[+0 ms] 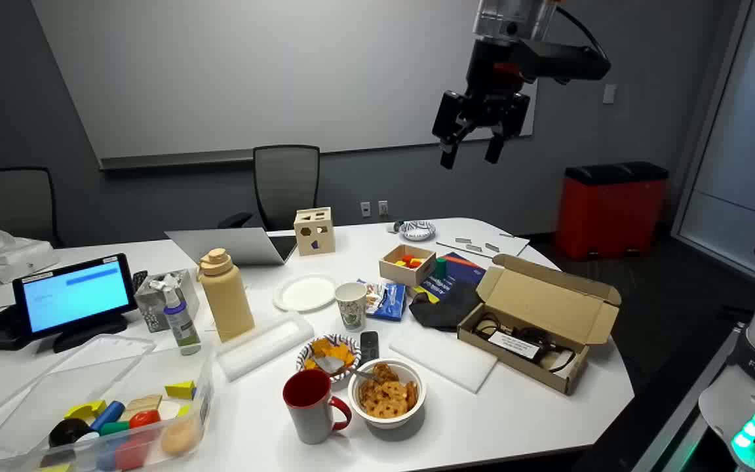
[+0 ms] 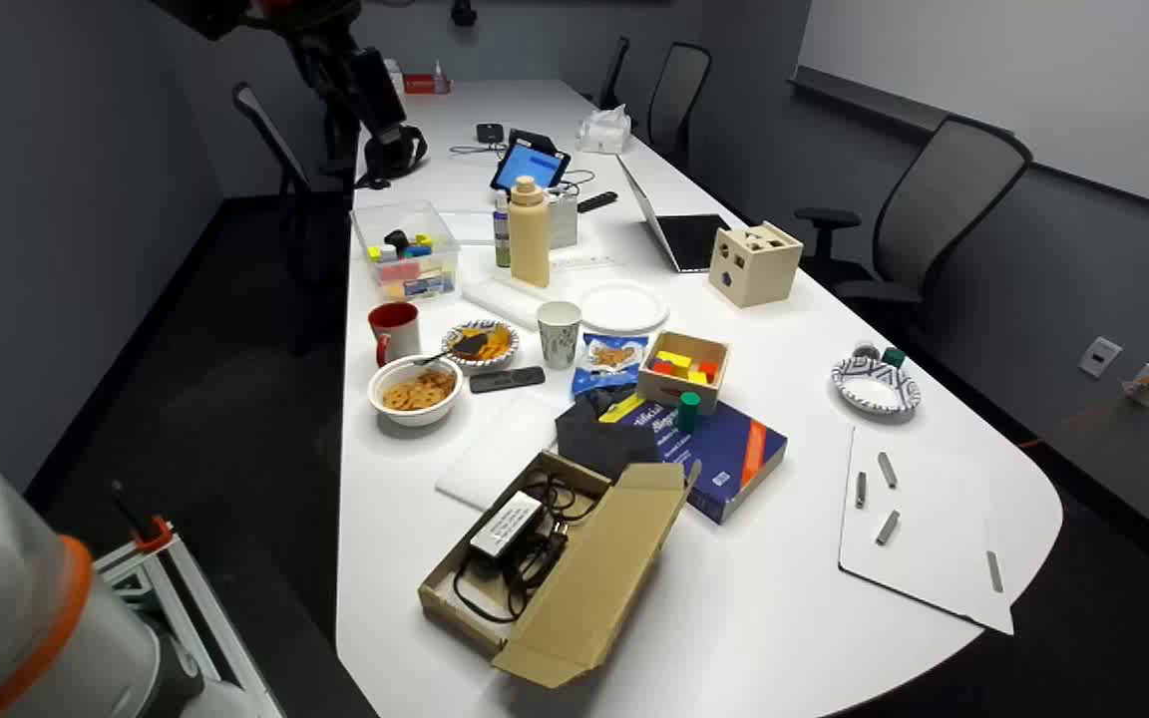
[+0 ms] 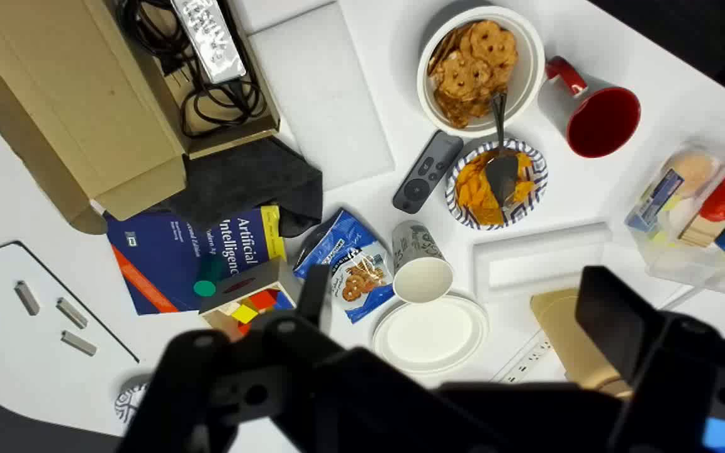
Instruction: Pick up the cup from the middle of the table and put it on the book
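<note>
Claw [image 1: 470, 155] gaped wide, empty. Upright cup [image 3: 422, 267] stood well below, between my fingertips [image 3: 608, 321] in wrist view; sideways offset was hard to judge.

The cup [image 2: 559, 339] is standing apart from the book [image 2: 719, 449]. A green cylinder [image 2: 688, 412] is resting on the book. Beside the book, a cardboard box [image 2: 594, 580] is lying open.

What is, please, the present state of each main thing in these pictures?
Gripper, jaws apart, holding nothing
Cup, upright, no contents visible
Book, closed, partly hidden by dark cloth
Cardboard box, open, power adapter inside
Laptop, open
Tablet, screen lit
Flask, upright, capped
Mug, upright, no contents visible
White bowl, holding brown snacks
Snack bag, open or sealed unclear
</note>
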### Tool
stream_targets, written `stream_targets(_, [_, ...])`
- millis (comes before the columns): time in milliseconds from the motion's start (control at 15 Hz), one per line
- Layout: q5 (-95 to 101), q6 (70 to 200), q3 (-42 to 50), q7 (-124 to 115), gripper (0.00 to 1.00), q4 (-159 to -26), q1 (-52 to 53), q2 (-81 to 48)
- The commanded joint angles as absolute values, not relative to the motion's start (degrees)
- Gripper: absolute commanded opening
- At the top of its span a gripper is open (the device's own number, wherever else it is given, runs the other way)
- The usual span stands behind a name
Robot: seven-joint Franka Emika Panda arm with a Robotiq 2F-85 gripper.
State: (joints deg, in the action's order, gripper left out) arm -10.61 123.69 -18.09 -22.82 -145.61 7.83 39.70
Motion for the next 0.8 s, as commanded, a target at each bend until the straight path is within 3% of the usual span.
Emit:
stream_targets(0, [-10.2, 123.5, -17.7, -23.1, 1.00, -145.5, 8.2, 39.6])
stream_targets(733, [-9.8, 129.3, -2.6, 5.5, 1.00, -125.0, 7.0, 11.1])
